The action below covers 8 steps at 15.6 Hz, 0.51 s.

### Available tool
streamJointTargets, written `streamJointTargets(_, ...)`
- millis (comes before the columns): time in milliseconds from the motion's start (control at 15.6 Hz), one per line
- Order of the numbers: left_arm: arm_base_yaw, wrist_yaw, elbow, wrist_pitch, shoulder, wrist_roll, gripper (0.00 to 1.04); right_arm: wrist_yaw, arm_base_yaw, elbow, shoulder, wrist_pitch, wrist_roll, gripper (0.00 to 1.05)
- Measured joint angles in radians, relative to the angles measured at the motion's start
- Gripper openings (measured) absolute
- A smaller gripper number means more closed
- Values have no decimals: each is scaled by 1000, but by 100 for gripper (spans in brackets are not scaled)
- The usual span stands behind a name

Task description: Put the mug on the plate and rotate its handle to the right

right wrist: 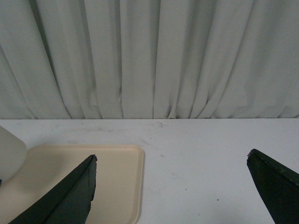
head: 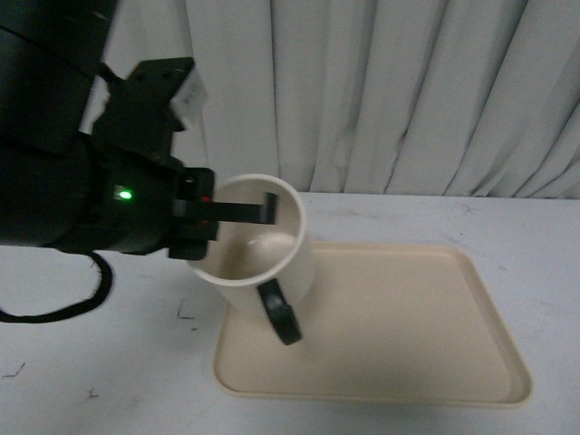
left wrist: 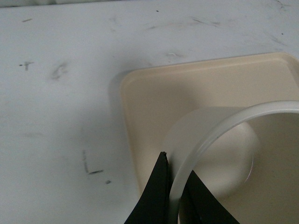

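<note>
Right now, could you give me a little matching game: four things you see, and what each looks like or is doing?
Things:
1. mug
2. handle
3. plate
4. right claw

States:
A. open, holding nothing
B. dark loop on the side nearest the front camera
C. pinched at its rim by the left claw
D. beige, lying flat on the white table

Pairs: 1-C, 2-B, 3-D, 4-A
</note>
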Motion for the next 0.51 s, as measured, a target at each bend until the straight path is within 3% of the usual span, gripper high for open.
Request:
streamJointTargets(128,-50,-29,26,17,79,-59,3,0,0,0,0,0,0,98)
streamJointTargets(512,-60,-80,100,-2,224,-172,3,0,0,0,0,0,0,98)
